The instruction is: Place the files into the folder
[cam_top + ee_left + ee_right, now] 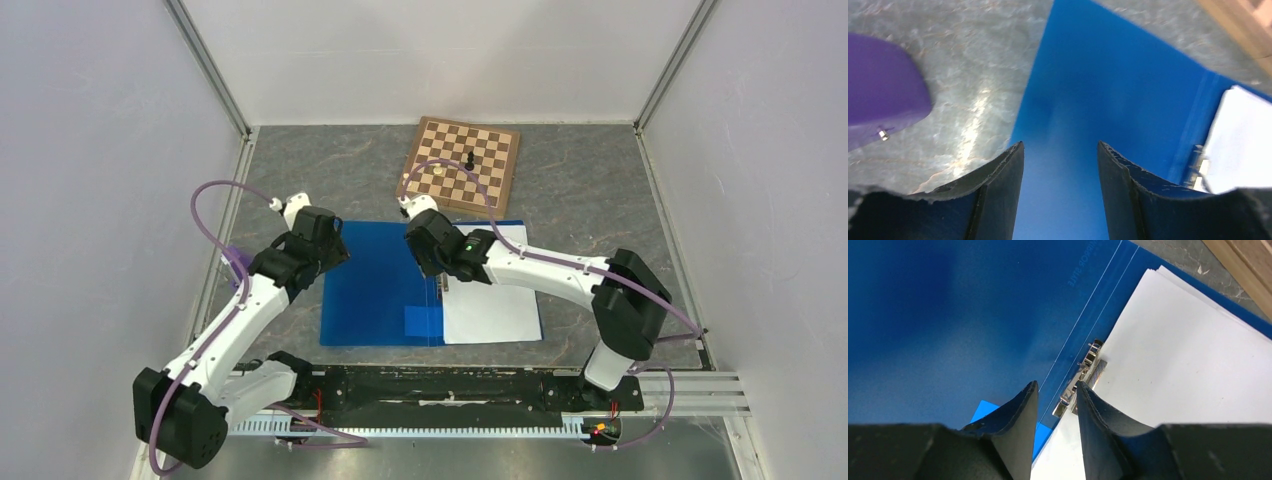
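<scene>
The blue folder [375,285] lies open and flat on the table. The white files [495,312] lie on its right half, beside the metal clip [1083,380] along the spine. My right gripper [441,278] hovers over the spine with its jaws slightly apart and nothing between them; in the right wrist view [1057,384] its tips sit just short of the clip, the files [1188,355] to their right. My left gripper [338,250] is open and empty over the folder's left flap [1098,90], near its left edge [1060,145].
A wooden chessboard [463,165] with a black piece [469,160] lies just behind the folder. A purple object [878,95] sits on the grey table left of the folder. A light-blue tab [983,410] lies on the folder near the spine. White walls close three sides.
</scene>
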`<control>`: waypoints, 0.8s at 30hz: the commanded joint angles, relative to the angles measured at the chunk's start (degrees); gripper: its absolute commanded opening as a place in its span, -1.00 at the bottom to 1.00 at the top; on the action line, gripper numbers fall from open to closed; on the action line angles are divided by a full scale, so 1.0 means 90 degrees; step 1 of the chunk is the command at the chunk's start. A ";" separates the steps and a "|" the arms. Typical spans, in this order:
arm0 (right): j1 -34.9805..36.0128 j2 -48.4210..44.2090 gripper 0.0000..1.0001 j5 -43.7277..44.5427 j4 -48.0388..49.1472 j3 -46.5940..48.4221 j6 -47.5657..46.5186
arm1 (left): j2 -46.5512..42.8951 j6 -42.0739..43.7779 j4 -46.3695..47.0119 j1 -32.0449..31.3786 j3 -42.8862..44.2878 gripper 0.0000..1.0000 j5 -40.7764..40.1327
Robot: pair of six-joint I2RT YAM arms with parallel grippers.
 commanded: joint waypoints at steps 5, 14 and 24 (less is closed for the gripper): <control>0.0232 0.0550 -0.36 0.0833 -0.0664 0.0752 -0.0627 | -0.0400 -0.0442 -0.0422 0.0122 -0.0813 0.29 -0.0790; 0.0462 0.0612 -0.57 0.0942 -0.0795 0.0633 -0.0683 | -0.0509 -0.0604 -0.0517 0.0196 -0.0956 0.32 -0.0988; 0.0568 0.0782 -0.65 0.1123 -0.0846 0.0601 -0.0677 | -0.0410 -0.0625 -0.0423 0.0206 -0.0948 0.32 -0.0873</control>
